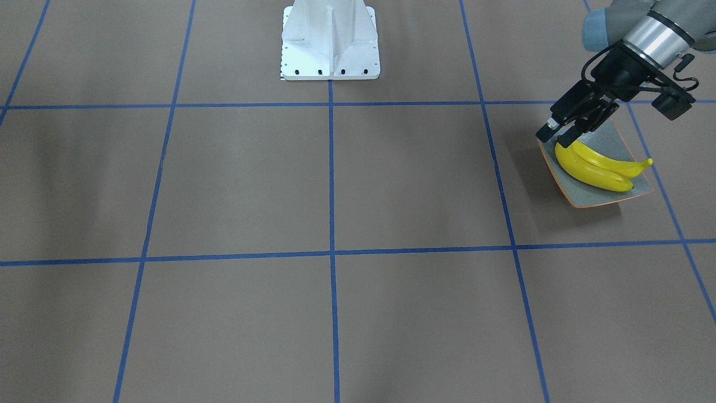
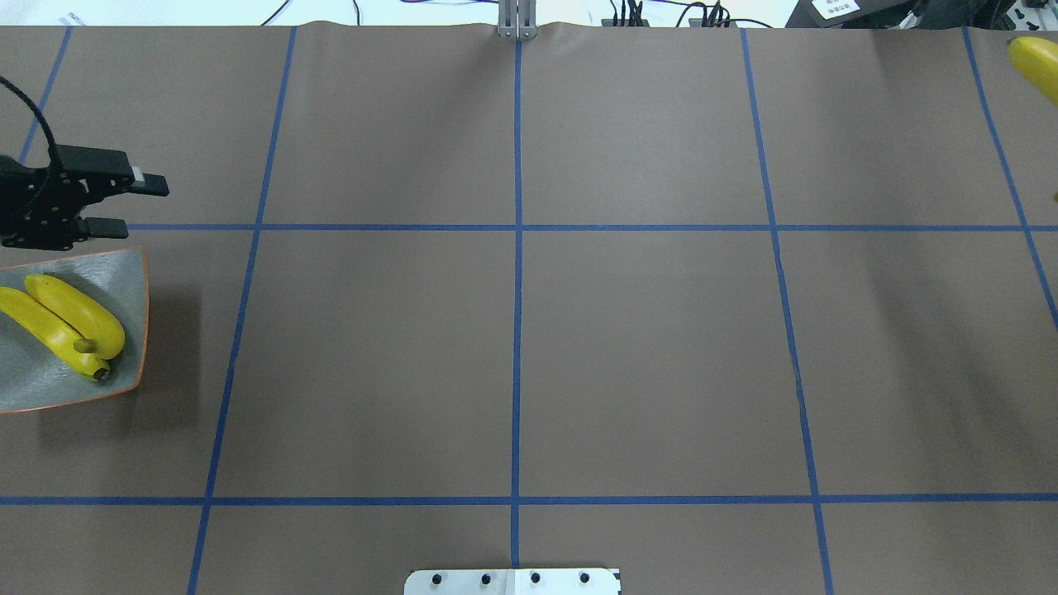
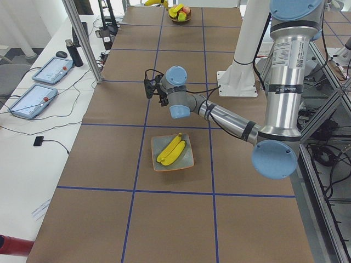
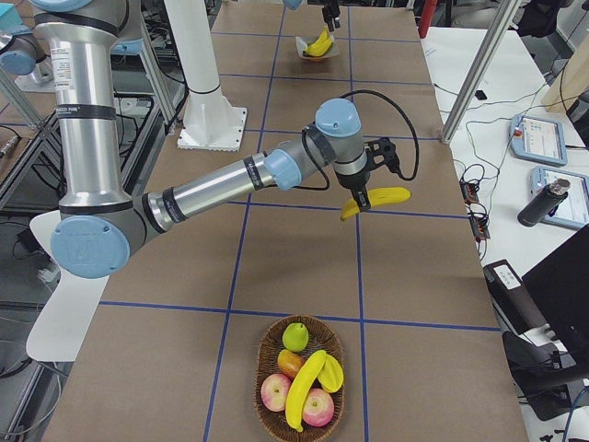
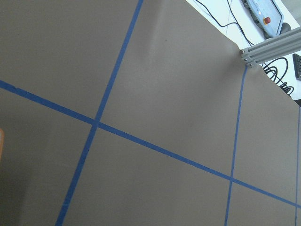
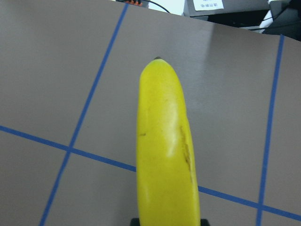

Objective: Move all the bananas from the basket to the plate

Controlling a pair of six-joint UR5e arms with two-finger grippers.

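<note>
Grips one banana (image 6: 164,150) clamped in the right gripper (image 4: 361,195), aloft over the table (image 2: 645,347). Hovers the left gripper (image 2: 145,207), jaws apart and empty, near the plate (image 2: 116,277) bearing two bananas (image 2: 70,326). Shows a fourth banana (image 4: 308,387) in the basket (image 4: 259,378).

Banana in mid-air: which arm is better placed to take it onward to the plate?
Left, probably: the right tool grips that banana; the left tool hangs open and empty near the plate.
</note>
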